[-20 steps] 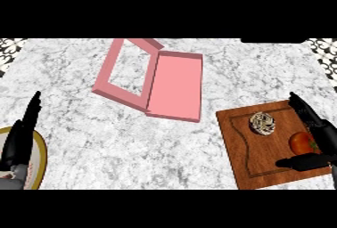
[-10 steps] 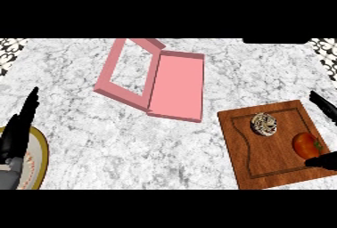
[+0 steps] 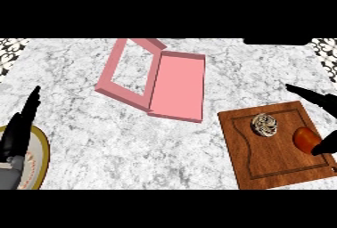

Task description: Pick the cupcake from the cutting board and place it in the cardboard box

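The cupcake [image 3: 265, 125], seen from above as a pale swirl, sits on the brown cutting board [image 3: 270, 162] at the lower right. The pink cardboard box [image 3: 179, 84] lies open in the upper middle, its lid frame [image 3: 112, 82] folded out to the left. My right hand [image 3: 314, 98] is open at the right edge; its straight fingers reach over the counter just past the board's far right corner, and its thumb [image 3: 324, 145] lies over the board's right side. It touches neither cupcake nor box. My left hand [image 3: 21, 124] rests open at the left edge, fingers up.
An orange-red rounded food item [image 3: 304, 139] lies on the board to the right of the cupcake, partly under my right thumb. A yellow-rimmed plate [image 3: 41, 153] sits at the lower left, under my left hand. Grey marble counter lies between the box and the board.
My right hand has moved slightly in from the right edge, covering more of the orange-red item. The left hand has barely shifted. Cupcake and box have not moved.
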Robot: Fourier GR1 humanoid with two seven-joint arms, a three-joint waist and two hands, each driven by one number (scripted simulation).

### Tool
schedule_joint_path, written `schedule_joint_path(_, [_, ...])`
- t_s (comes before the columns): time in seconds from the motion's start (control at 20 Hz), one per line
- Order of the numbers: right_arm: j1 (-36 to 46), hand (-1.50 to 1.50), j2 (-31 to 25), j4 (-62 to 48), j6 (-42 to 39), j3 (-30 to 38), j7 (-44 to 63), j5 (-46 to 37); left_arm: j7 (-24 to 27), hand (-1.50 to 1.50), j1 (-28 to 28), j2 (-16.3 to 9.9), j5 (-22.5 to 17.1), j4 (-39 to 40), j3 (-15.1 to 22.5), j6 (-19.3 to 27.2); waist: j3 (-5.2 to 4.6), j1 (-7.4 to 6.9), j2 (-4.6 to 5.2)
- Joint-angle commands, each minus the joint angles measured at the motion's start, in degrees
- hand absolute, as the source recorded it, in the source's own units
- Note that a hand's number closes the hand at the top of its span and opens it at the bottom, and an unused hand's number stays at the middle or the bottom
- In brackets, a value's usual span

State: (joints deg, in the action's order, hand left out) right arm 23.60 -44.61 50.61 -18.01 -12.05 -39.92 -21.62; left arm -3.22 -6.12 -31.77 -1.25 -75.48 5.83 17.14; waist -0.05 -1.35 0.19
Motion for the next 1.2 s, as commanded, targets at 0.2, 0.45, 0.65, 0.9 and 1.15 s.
schedule_joint_path(0.2, [7.2,-1.5,3.3,0.0,-8.4,-4.8,9.4,-7.9,-1.3,0.0,0.4,2.0,2.6,-0.6,-0.8,0.4,0.04,0.77,-0.21])
schedule_joint_path(0.45, [8.9,-1.5,5.7,-6.3,-5.1,-4.7,8.3,-14.7,1.5,0.0,-1.6,3.0,2.9,3.5,-3.3,-2.5,0.06,0.84,-0.05])
schedule_joint_path(0.65, [12.3,-1.5,8.9,-7.5,-6.9,-2.9,9.5,-16.5,-3.6,0.0,-0.7,2.3,3.4,-2.2,-4.7,-4.0,0.08,0.59,-0.07])
schedule_joint_path(0.9, [9.1,-1.5,12.0,-5.6,-5.1,-1.3,9.9,-19.9,-1.5,0.0,1.2,4.1,6.1,-1.2,-6.1,-5.2,0.07,0.84,-0.12])
schedule_joint_path(1.15, [5.8,-1.5,10.4,0.6,-8.9,1.3,7.7,-19.3,-1.7,0.0,-0.3,5.8,7.6,0.0,-8.0,-5.3,0.05,1.24,-0.22])
